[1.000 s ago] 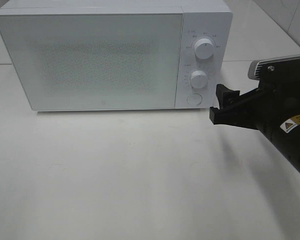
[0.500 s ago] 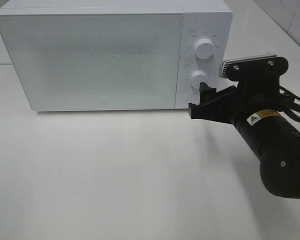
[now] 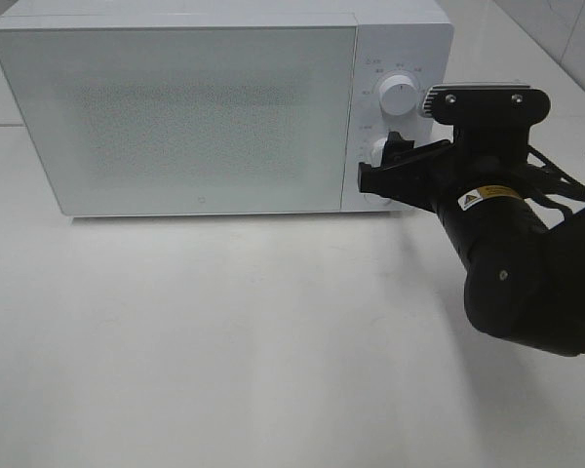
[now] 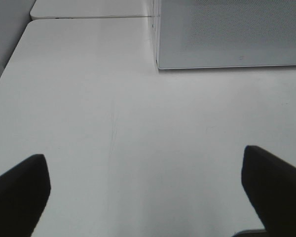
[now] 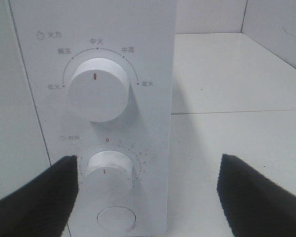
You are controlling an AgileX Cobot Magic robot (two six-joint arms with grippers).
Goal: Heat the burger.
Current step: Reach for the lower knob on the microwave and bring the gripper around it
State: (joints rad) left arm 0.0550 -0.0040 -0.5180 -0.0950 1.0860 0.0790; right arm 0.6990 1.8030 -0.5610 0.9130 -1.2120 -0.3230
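Observation:
The burger is out of view in every frame. A white microwave (image 3: 175, 117) stands with its door closed. My right gripper (image 3: 384, 168) is open right in front of the control panel, level with the lower timer knob (image 3: 377, 150), which it partly covers. In the right wrist view the open gripper (image 5: 148, 197) has a dark finger (image 5: 34, 197) on one side and the other far across. The timer knob (image 5: 108, 170) sits between them, nearer that finger. The power knob (image 5: 97, 90) and round button (image 5: 117, 218) also show. My left gripper (image 4: 145, 192) is open over bare table, holding nothing.
The microwave's lower front corner (image 4: 160, 64) shows in the left wrist view, well ahead of the left gripper. White tabletop (image 3: 224, 331) spreads in front of the microwave. A tiled wall (image 3: 565, 29) rises at the back right.
My right arm has swung left from beside the microwave to the control panel, and its open fingers now sit in front of the lower knob. Its opening looks the same.

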